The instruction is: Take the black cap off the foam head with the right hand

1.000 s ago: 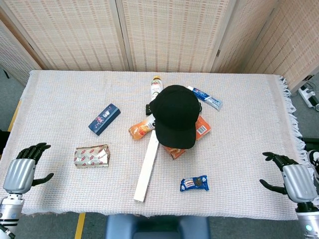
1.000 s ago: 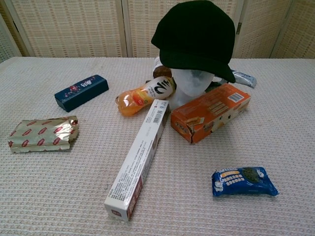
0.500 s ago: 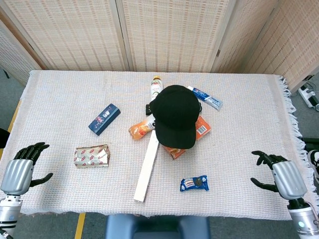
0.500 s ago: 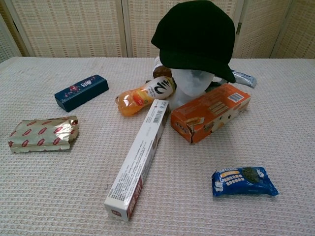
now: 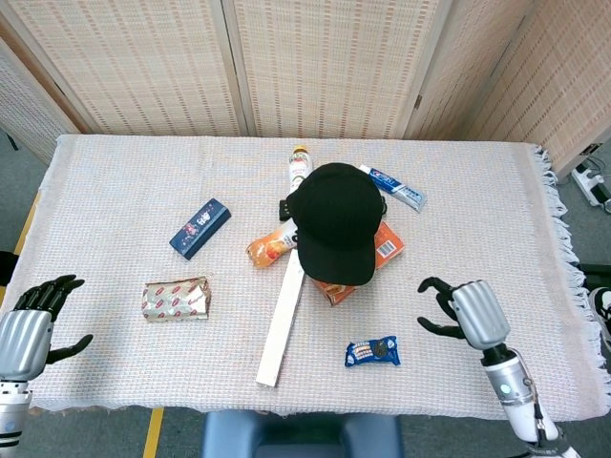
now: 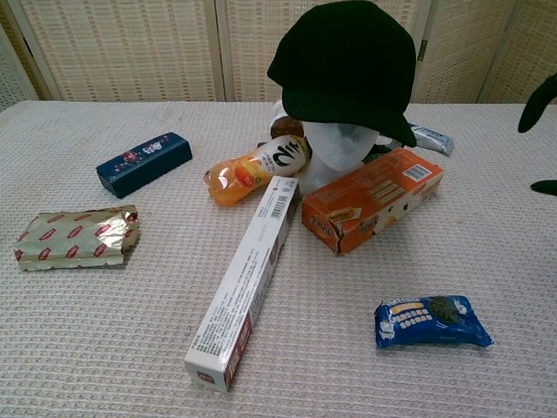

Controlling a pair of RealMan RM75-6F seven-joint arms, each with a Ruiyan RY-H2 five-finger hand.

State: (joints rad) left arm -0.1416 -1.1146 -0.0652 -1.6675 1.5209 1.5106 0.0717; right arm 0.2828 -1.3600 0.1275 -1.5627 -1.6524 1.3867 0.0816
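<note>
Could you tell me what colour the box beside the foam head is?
Orange box, clearest in the chest view.

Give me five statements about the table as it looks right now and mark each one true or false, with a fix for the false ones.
1. The black cap sits on the foam head. True.
2. The right hand holds the cap. False: it is open and hangs apart from the cap, out to the side over the cloth.
3. The blue cookie packet lies at the far edge by the screen. False: it lies near the front edge, next to the long white box.
4. The orange box lies beside the foam head. True.
5. The left hand rests on the foil snack pack. False: it is apart from it, at the table's corner.
</note>
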